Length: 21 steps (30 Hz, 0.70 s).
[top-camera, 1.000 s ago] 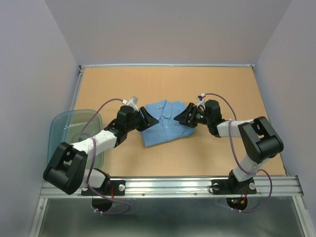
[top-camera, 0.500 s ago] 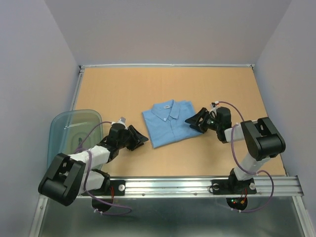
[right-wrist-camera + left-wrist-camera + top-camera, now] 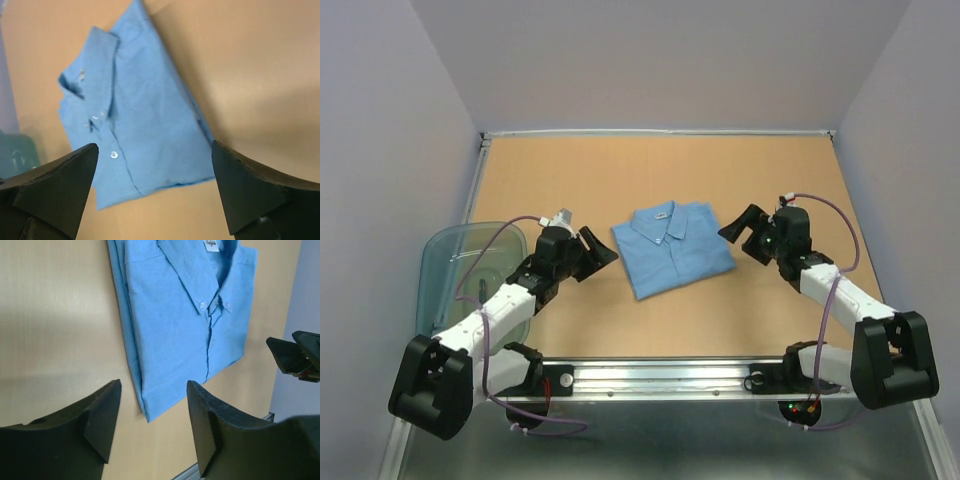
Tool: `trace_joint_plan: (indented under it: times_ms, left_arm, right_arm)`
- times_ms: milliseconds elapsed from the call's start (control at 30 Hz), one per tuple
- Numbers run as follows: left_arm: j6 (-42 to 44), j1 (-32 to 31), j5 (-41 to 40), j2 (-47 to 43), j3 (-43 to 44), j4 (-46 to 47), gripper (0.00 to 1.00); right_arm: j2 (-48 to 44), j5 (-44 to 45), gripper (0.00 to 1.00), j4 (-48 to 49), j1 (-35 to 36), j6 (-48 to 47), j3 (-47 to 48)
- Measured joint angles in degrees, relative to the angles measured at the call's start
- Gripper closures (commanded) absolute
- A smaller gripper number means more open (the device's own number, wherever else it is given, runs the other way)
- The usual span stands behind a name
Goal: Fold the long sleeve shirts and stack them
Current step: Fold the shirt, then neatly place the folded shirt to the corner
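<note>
Shirt [image 3: 673,248] lengthwise near-to-far, collar farthest

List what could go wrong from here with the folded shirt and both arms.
1. The shirt lies folded between the open left gripper and the open right gripper. A low sweep by either could catch an edge and undo the fold.
2. Its side edge shows several loose layers, so a pinch there may lift only the top ones.
3. The plastic tub sits right beside the left arm, which could knock it.
</note>
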Motion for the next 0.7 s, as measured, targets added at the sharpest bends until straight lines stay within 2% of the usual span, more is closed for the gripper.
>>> trace_joint_plan:
  times_ms: [67,167,233,267,367,600,700]
  left_arm:
    - [1.5,0.0,-1.0,0.2,1.1,-2.6,0.22]
    - [4.3,0.3,-3.2,0.1,3.6,-7.6,0.21]
    - [6.4,0.7,-5.0,-0.4,6.1,-10.9,0.21]
    - [7.6,0.8,-5.9,-1.0,7.3,-12.5,0.21]
    - [10.8,1.2,-8.4,-4.1,9.7,-15.9,0.21]
    - [15.4,1.2,-12.3,-12.3,10.6,-18.6,0.21]
    - [16.5,1.2,-13.2,-12.6,10.6,-19.0,0.21]
  right_arm:
    - [-0.7,2.6,0.00,-4.4,-0.2,0.0,0.0]
    - [-0.5,3.3,0.02,-8.7,-1.2,-0.2,0.0]
    - [0.5,3.2,0.07,-10.4,-1.6,-1.0,0.0]
    - [1.4,3.1,0.16,-11.0,-1.8,-1.4,0.2]
    - [4.7,2.1,0.23,-12.1,-1.9,-1.9,0.7]
    - [11.1,-1.8,0.27,-12.0,-1.9,-1.0,3.0]
    - [13.4,-3.6,0.33,-10.2,-1.9,0.5,3.9]
